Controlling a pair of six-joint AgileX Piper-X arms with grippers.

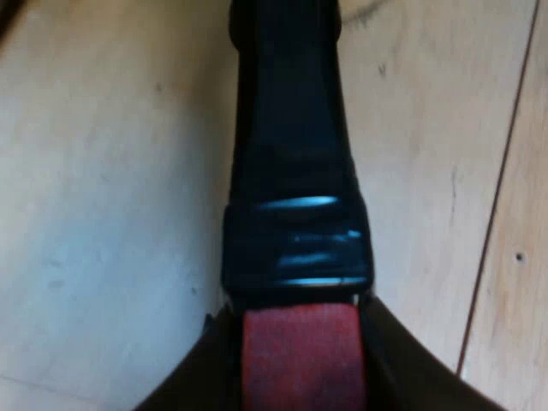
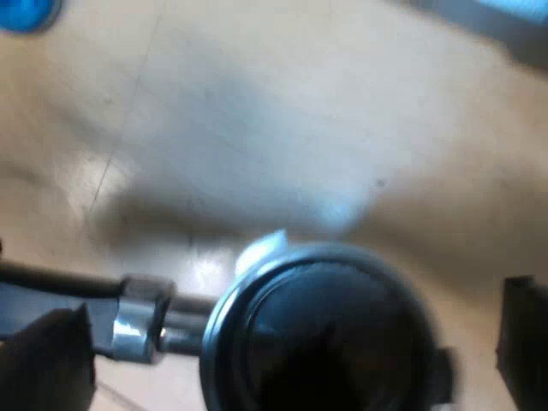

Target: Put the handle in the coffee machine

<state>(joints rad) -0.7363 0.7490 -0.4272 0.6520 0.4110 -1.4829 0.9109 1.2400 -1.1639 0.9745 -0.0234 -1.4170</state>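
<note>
Your left pincer is clamped narrow on the metal holder. Its two dark fingers press either side of the red end of the holder's glossy black handle. The black shaft runs away from them above the pale wooden surface. You cannot tell whether the holder touches that surface. From your right arm you look down into the holder's round dark basket, with a shiny metal neck joining it to the handle. Your right pincer stands wide, one finger near the neck and the other beyond the basket's opposite side, neither clearly touching it. A blue rounded object, too blurred to name, lies well apart on the surface.
</note>
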